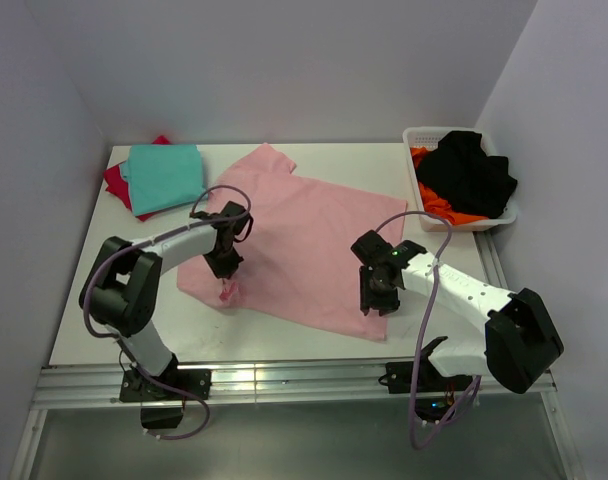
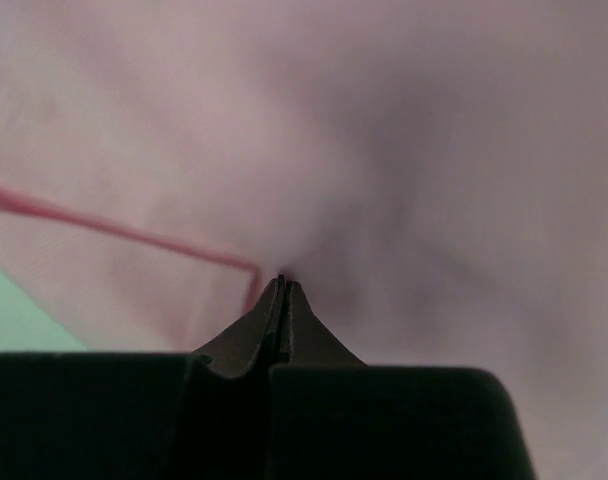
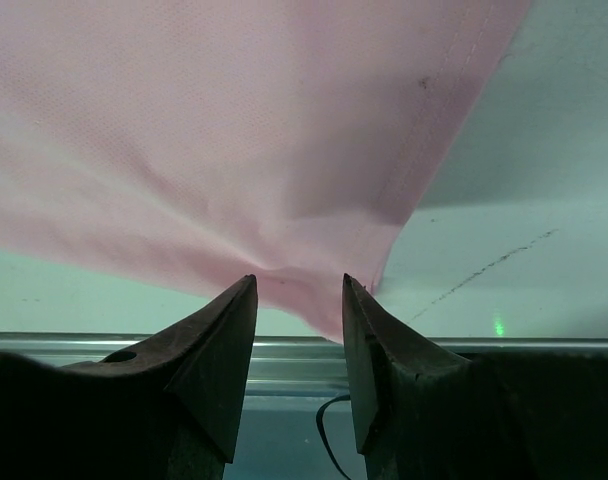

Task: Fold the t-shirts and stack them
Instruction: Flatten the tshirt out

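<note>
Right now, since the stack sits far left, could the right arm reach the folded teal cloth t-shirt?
Probably not easily: the teal t-shirt lies at the far left, the right gripper is low at the near right corner of the light pink cloth t-shirt, and the left arm stands between.

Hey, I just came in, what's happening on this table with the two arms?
Two robot arms are handling a light pink t-shirt spread on the table. The left gripper is shut on a pinch of cloth at its near left edge. The right gripper is at the near right corner, jaws apart around the hem, not clamped yet. A folded teal t-shirt lies on a red one far left; a white basket far right holds black and orange clothes.
</note>
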Robot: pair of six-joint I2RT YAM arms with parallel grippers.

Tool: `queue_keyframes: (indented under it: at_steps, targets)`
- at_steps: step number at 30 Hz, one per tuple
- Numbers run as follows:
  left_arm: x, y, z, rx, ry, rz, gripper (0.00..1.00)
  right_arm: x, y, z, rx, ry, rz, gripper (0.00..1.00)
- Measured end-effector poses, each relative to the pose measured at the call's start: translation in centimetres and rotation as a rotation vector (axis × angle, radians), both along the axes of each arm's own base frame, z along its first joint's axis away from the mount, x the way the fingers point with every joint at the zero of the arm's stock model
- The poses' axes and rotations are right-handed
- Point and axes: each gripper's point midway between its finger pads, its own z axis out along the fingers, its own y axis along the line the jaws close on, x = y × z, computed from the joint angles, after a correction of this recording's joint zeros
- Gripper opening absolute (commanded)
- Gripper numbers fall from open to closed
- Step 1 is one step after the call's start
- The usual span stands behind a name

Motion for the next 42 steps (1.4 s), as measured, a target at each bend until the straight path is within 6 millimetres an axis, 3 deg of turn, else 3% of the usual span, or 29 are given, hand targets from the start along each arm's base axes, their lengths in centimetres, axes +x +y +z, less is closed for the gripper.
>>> queue_keyframes:
  at_steps: [3,12,24,25,26,30,32,34,36,37,38,39,40,42]
  targets:
    - [-2.4,0.8,-0.8,-0.01,0.028,0.006,0.0,0.1,-0.1,0.0,0.0,0.0,-0.006,0.46]
    - [-7.7,2.0,-0.5,-0.07,0.041,0.064,0.0,0.2,-0.2,0.0,0.001,0.0,-0.014,0.46]
    - [-14.4,1.9,4.1,-0.237,-0.028,0.097,0.01,0.3,-0.3,0.0,0.006,0.003,-0.027,0.46]
    - [-15.1,2.0,4.4,-0.249,-0.021,0.1,0.04,0.3,-0.3,0.0,0.007,0.003,-0.029,0.46]
    - [-15.7,2.0,4.6,-0.259,-0.017,0.1,0.24,0.3,-0.3,0.0,0.008,0.003,-0.029,0.46]
    - [-16.5,2.3,6.7,-0.285,-0.062,0.095,0.83,0.3,-0.3,0.0,0.013,0.005,-0.03,0.46]
    - [-15.1,2.2,8.7,-0.29,-0.139,0.087,0.89,0.3,-0.1,0.2,0.023,0.002,-0.026,0.48]
    - [-13.1,1.9,10.7,-0.285,-0.216,0.075,0.84,0.9,0.3,0.9,0.037,-0.015,-0.021,0.48]
    - [-10.3,1.1,11.9,-0.267,-0.275,0.051,0.64,2.4,1.1,2.5,0.059,-0.061,-0.014,0.49]
    - [-8.9,0.7,11.6,-0.252,-0.274,0.043,0.49,3.5,1.7,3.6,0.074,-0.092,-0.008,0.44]
    - [-7.8,0.5,11.1,-0.234,-0.265,0.041,0.2,4.6,2.3,4.5,0.085,-0.122,-0.002,0.35]
    - [-6.3,0.3,10.1,-0.212,-0.248,0.042,0.05,5.8,2.9,5.4,0.096,-0.15,0.006,0.22]
    - [-5.2,0.3,8.7,-0.182,-0.214,0.042,0.0,7.1,3.6,6.1,0.103,-0.179,0.017,0.0]
    - [-3.6,0.4,5.8,-0.125,-0.133,0.039,0.0,8.8,4.4,6.4,0.107,-0.196,0.02,0.0]
